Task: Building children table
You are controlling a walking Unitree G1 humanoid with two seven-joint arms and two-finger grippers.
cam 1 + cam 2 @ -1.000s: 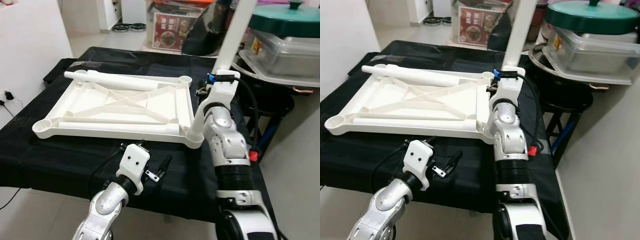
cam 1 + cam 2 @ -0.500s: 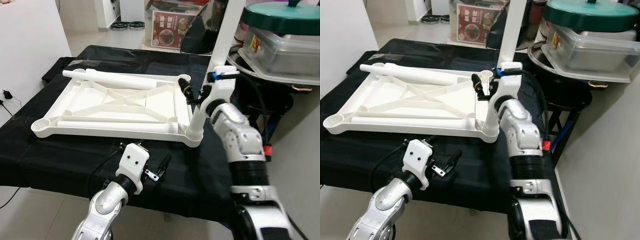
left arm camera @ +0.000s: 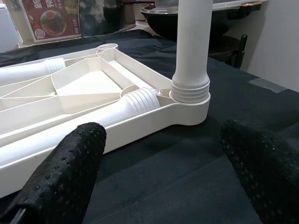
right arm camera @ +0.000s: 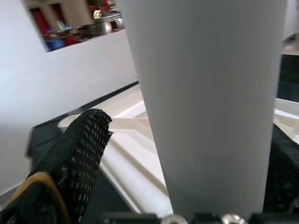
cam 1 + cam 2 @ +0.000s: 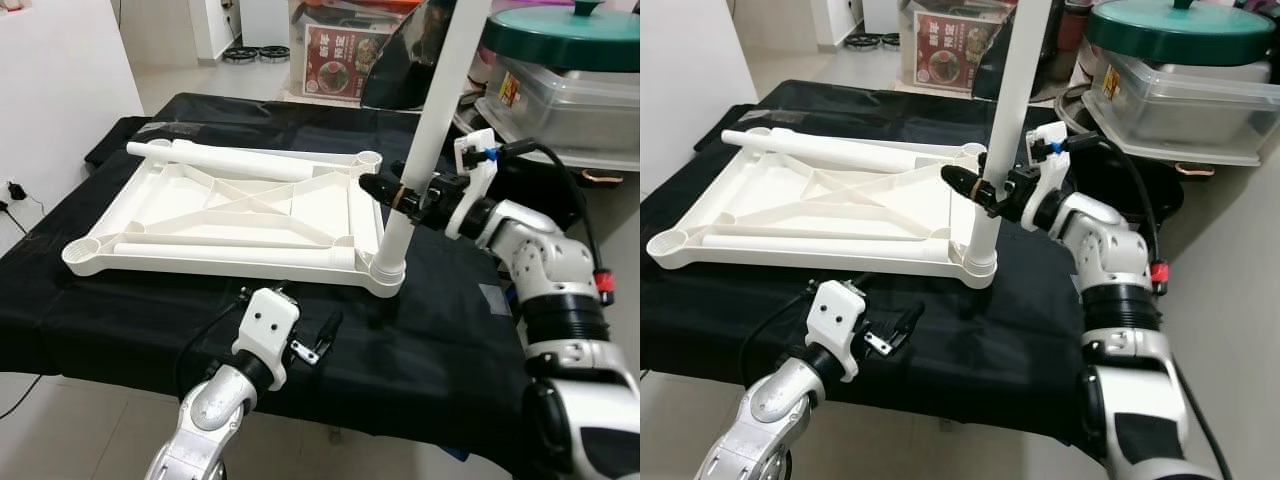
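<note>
nearest the camera, the left gripper point(image 5: 318, 338) hangs low over the front edge of the black cloth point(image 5: 420, 350) that covers the work surface, its two black fingers point(image 3: 70, 172) spread wide apart with nothing between them, aimed at the near corner of the tabletop.

just past it lies the white plastic tabletop point(image 5: 230, 215), flipped underside up so its crossed ribs show. four round corner sockets can be counted: one empty at the near left point(image 5: 84, 252), one empty at the far right point(image 5: 370, 159), one at the far left beside the end of a loose leg, and the near right one holding a leg. three white legs are in view: one upright leg point(image 5: 425, 150) seated in the near right socket, its ribbed collar down in the cup; one loose leg point(image 5: 225, 160) lying across the far edge of the tabletop; one lying along the near edge point(image 5: 220, 243), its ribbed end close beside the upright leg's base.

the right gripper point(image 5: 395, 194) reaches in from the right and holds its open fingers around the upright leg partway up, a finger point(image 4: 79, 154) on either side of the tube.

farther right, close behind that arm, sit a clear lidded tub point(image 5: 580, 105) and a green lid point(image 5: 570, 25) on top. beyond the table stands a printed red box point(image 5: 335, 62).
</note>
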